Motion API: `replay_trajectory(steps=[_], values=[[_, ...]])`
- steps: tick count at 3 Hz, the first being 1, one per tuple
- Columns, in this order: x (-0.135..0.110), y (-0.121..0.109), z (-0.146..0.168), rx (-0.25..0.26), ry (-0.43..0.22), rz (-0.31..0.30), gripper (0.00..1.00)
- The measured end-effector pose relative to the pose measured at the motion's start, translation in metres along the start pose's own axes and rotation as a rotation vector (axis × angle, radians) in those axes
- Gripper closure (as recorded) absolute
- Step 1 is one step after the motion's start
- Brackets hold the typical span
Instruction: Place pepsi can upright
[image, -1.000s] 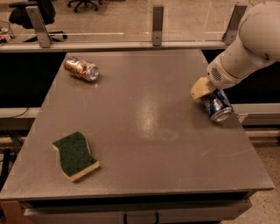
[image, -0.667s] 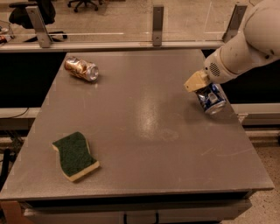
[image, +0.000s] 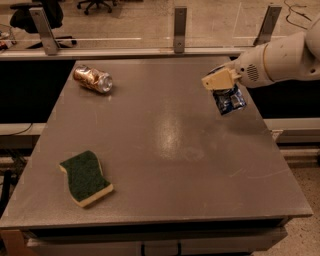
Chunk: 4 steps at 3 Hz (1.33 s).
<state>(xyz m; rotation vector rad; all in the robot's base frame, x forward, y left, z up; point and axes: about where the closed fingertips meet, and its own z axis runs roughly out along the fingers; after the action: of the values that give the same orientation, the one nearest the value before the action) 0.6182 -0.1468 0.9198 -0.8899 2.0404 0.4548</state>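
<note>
The pepsi can (image: 229, 100) is dark blue with white markings and looks dented. It hangs tilted in my gripper (image: 222, 88), over the right side of the grey table (image: 165, 150). The gripper comes in from the right on a white arm (image: 280, 57). Its beige fingers (image: 216, 80) are shut on the upper part of the can. The can appears lifted off the tabletop.
A copper-brown can (image: 93, 79) lies on its side at the table's back left. A green and yellow sponge (image: 85, 178) lies at the front left. A glass barrier with metal posts (image: 180, 29) runs behind the table. The table's right edge is close below the arm.
The gripper has moved left and up with the pepsi can in it, away from the table's right edge. The copper-brown can and the sponge have not moved.
</note>
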Motion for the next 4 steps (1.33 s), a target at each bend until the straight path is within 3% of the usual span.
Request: replay_trajectory(steps=[2,4], values=[[-0.022,0.02,-0.016,-0.175,-0.319,-0.115,1.0],[-0.002,0.035,-0.025,-0.299,-0.533,-0.238,1.0]])
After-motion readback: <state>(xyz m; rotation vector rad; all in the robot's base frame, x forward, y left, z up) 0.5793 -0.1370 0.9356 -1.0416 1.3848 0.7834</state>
